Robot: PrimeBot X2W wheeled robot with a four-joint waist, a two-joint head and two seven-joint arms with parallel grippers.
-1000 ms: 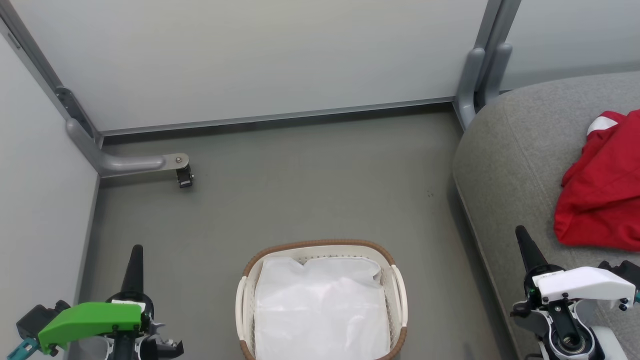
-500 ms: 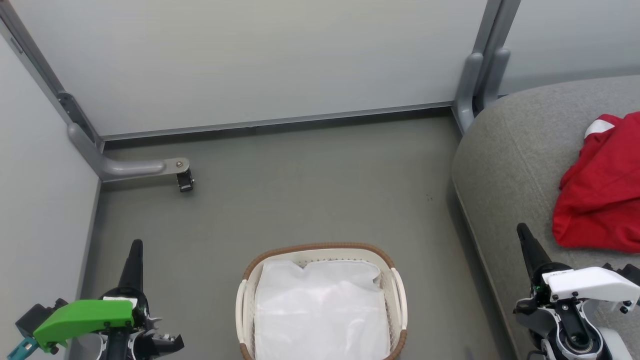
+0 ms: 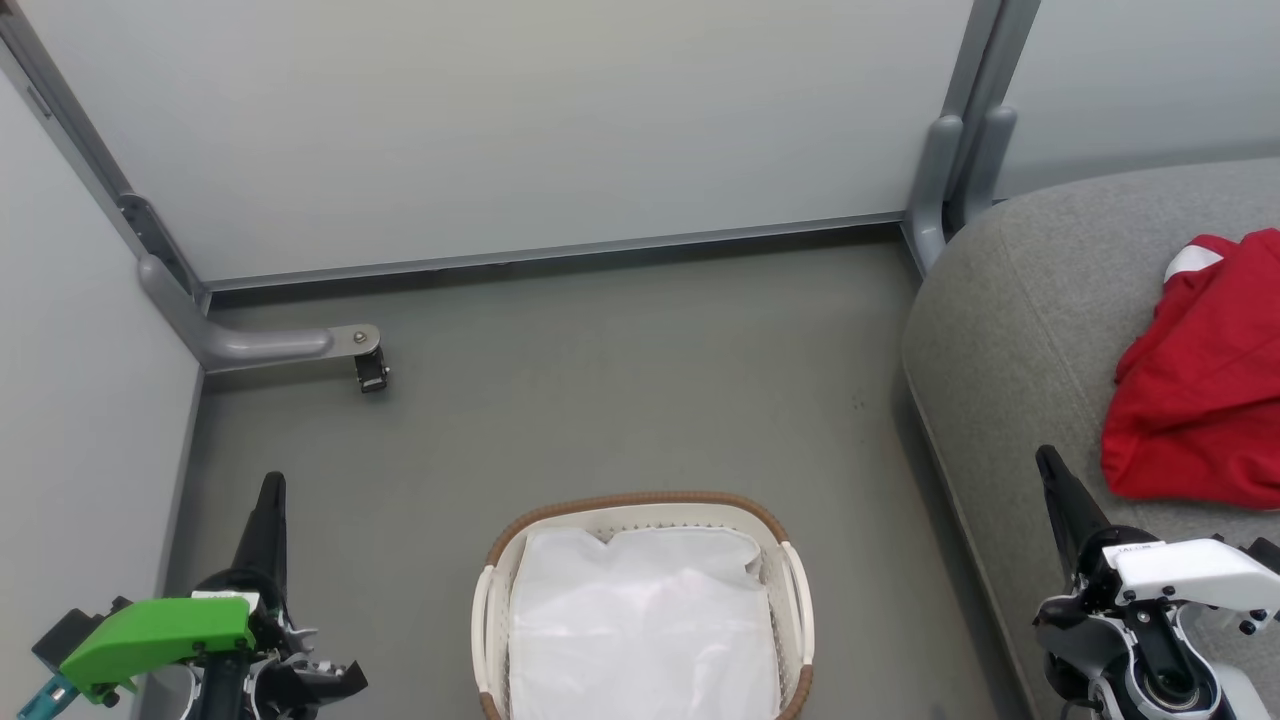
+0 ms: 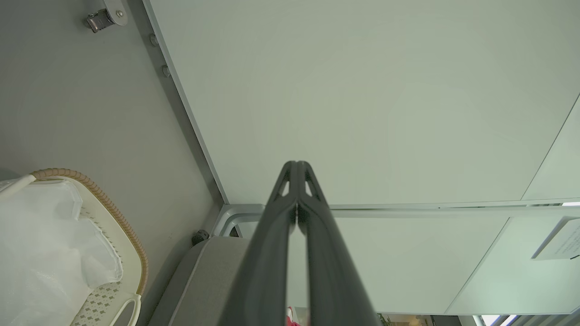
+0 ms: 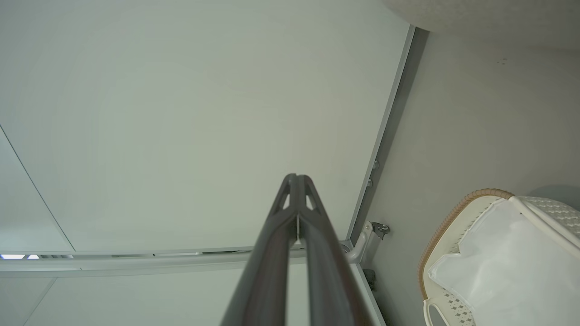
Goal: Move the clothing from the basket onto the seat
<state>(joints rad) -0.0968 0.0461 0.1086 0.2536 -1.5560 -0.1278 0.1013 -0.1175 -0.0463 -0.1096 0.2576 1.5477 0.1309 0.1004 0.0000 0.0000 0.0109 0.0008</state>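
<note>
1. Basket (image 3: 640, 498): the oval white laundry basket with a brown woven rim stands on the grey floor (image 3: 600, 380) directly before me. Inside it I see the rumpled white liner cloth (image 3: 640, 620) and no red fabric.
2. Clothing (image 3: 1200, 400): the red jersey clothing, with one white trim band showing, lies heaped on the grey seat (image 3: 1010, 330). It is to the right of the basket and well apart from it. The frame edge cuts the heap, so I cannot count the garments.
3. Seat: the cushion's rounded corner lies to the right of the basket and beyond it, with a strip of bare floor between the two.
4. Left gripper (image 3: 271, 490): to the left of the basket, over the floor. My jaws are pressed together tip to tip and hold nothing.
5. Right gripper (image 3: 1050, 465): to the right of the basket, over the seat's near edge as the head view shows it, just short of the red heap. These jaws are likewise closed and empty.
6. Step in hand (judgement): the carrying appears done. This reads as the closing stage, with both arms at the basket's flanks.
7. Next move (judgement): it calls for checking that the liner's folds hide no garment.
   - If one is there, I must part my jaws, reach down into the basket and pinch red cloth alone, not the liner.
   - If none is there, nothing is left to lift.
</note>
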